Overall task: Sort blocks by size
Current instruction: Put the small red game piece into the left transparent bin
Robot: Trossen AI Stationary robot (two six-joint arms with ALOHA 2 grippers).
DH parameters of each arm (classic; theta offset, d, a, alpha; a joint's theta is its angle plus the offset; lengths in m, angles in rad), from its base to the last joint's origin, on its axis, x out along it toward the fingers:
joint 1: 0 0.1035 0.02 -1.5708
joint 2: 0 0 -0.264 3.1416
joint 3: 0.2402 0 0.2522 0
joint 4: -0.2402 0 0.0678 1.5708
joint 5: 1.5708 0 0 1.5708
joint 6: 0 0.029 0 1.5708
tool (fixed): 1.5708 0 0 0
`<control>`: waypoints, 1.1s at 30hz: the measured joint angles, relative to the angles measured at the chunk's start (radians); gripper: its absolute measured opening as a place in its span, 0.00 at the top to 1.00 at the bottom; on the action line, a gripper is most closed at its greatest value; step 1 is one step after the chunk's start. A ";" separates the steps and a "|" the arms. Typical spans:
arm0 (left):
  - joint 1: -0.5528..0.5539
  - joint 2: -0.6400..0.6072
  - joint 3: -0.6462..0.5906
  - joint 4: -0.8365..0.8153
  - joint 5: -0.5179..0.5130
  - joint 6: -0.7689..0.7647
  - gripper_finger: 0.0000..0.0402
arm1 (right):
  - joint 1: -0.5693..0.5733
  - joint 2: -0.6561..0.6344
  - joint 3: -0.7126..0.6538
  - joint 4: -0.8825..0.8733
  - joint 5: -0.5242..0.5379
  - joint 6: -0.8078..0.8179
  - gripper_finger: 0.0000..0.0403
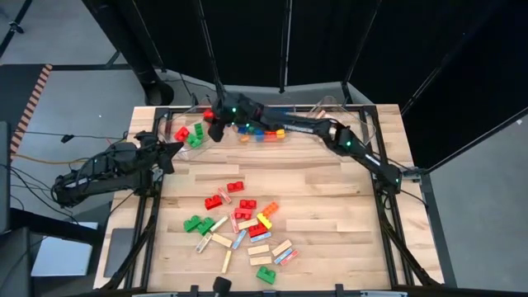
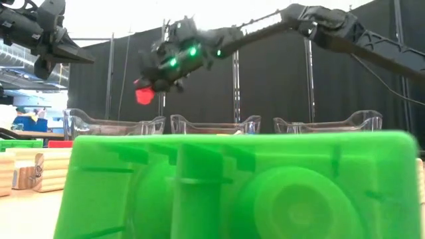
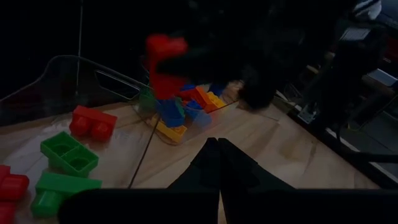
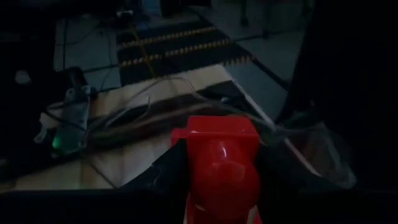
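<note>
My right gripper (image 1: pixel 213 122) reaches across the far side of the table and is shut on a red studded block (image 2: pixel 144 95), held in the air above the left clear bin (image 2: pixel 113 124). That bin holds red (image 3: pixel 93 121) and green blocks (image 3: pixel 68 152). The middle bin (image 1: pixel 260 132) holds blue, orange and yellow blocks. A loose pile of coloured blocks and tan wooden bars (image 1: pixel 247 227) lies on the table's near half. My left gripper (image 1: pixel 171 154) waits shut at the table's left edge, touching nothing. My right gripper pinches the red block by its two opposite sides (image 4: pixel 186 168) between its two fingers. The fingers slant down from the table's right toward its far left. The block (image 3: pixel 165 62) is lifted clear, above the left bin, touching nothing else.
A third clear bin (image 1: pixel 334 107) stands at the far right of the row. A big green block (image 2: pixel 239 186) lies right at the table's near edge, filling the low view. Black curtains hang behind the table. Bare wood shows between the bins and the pile.
</note>
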 joint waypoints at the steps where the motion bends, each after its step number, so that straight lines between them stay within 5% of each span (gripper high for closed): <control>1: 0.001 0.000 0.000 -0.001 0.000 0.000 0.99 | 0.004 0.019 -0.006 0.033 -0.003 -0.015 0.64; 5: 0.001 0.000 0.000 -0.001 0.000 0.000 0.99 | 0.008 0.059 0.013 0.061 0.012 -0.028 0.59; 10: 0.001 0.000 0.000 0.000 0.000 0.000 0.99 | 0.007 0.049 0.015 0.009 0.033 -0.043 0.21; 14: 0.001 0.000 0.000 0.000 0.000 0.000 0.99 | 0.004 -0.010 0.015 -0.085 0.043 -0.030 0.05; 21: 0.001 0.000 0.000 0.000 0.001 0.000 0.99 | 0.068 -0.205 0.020 -0.476 -0.188 -0.153 0.11; 27: 0.001 0.000 0.000 0.000 0.001 0.000 0.99 | 0.204 -0.197 0.015 -0.745 -0.204 -0.347 0.18; 33: 0.001 0.000 0.000 0.000 0.002 0.000 0.99 | 0.310 -0.098 0.005 -0.723 -0.141 -0.448 0.18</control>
